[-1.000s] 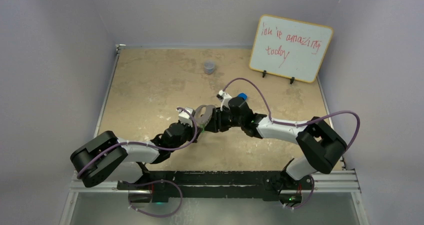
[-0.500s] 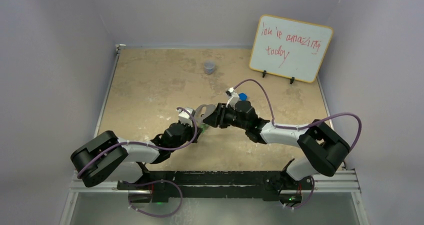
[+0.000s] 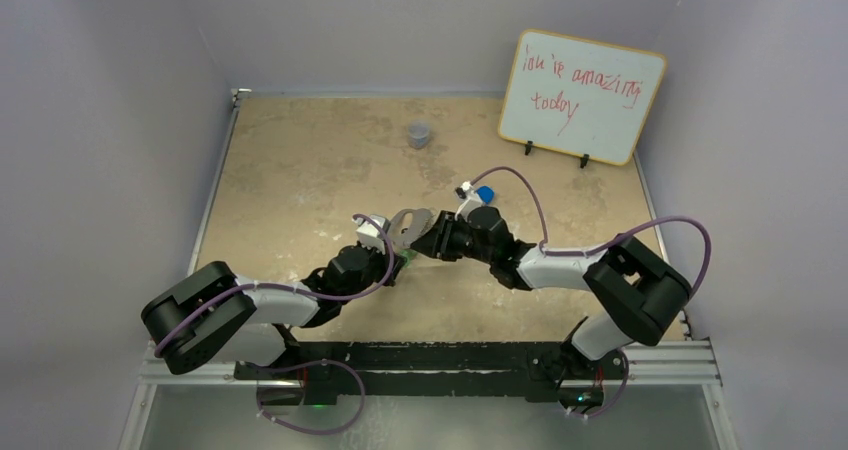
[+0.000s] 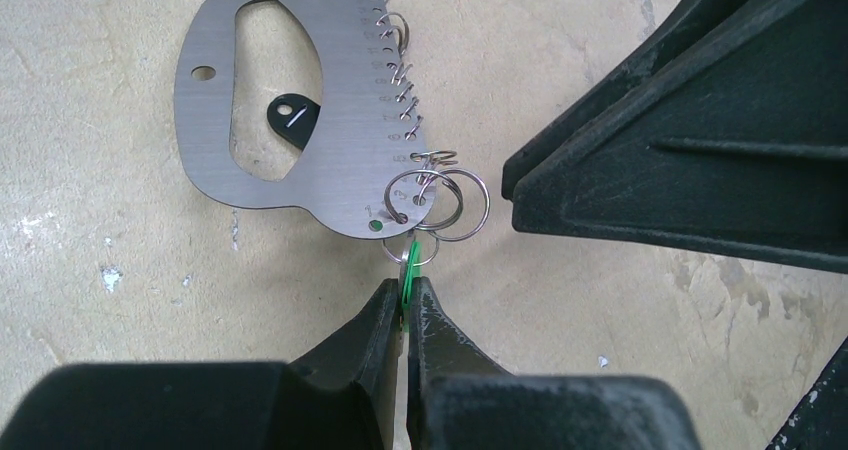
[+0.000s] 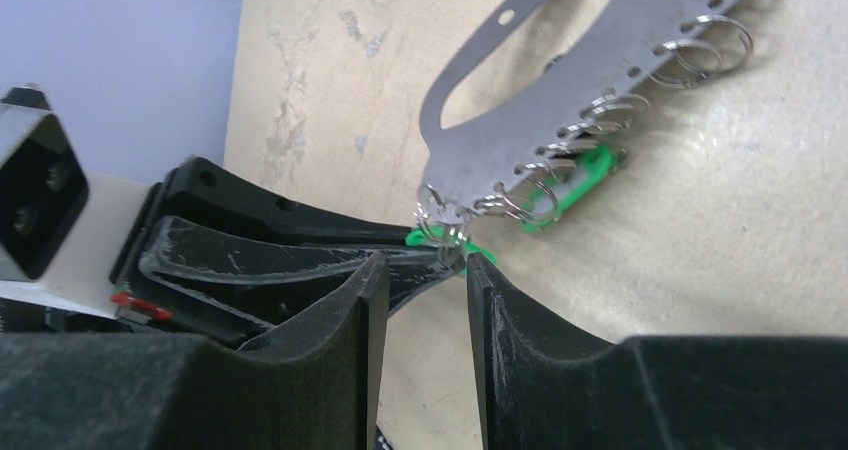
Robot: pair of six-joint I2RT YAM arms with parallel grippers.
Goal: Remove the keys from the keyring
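Observation:
The keyring (image 4: 300,100) is a flat silver plate with a row of small split rings along one edge, lying on the table; it also shows in the top view (image 3: 408,220) and the right wrist view (image 5: 560,90). My left gripper (image 4: 404,300) is shut on a green-headed key (image 4: 406,278) hanging from the plate's near corner. A dark key (image 4: 293,118) shows through the plate's hole. Another green key (image 5: 570,195) lies under the plate's edge. My right gripper (image 5: 428,265) is open, its tips just short of the ring cluster (image 5: 445,232) at that corner.
A small grey cup (image 3: 419,134) stands at the back middle. A small blue block (image 3: 484,193) lies by the right wrist. A whiteboard (image 3: 582,95) leans at the back right. Walls close in on the table's sides.
My right wrist has shifted to the front and to the right, uncovering more of the keyring, with its fingers still aimed at the plate's near corner. My left arm has held still on the green key.

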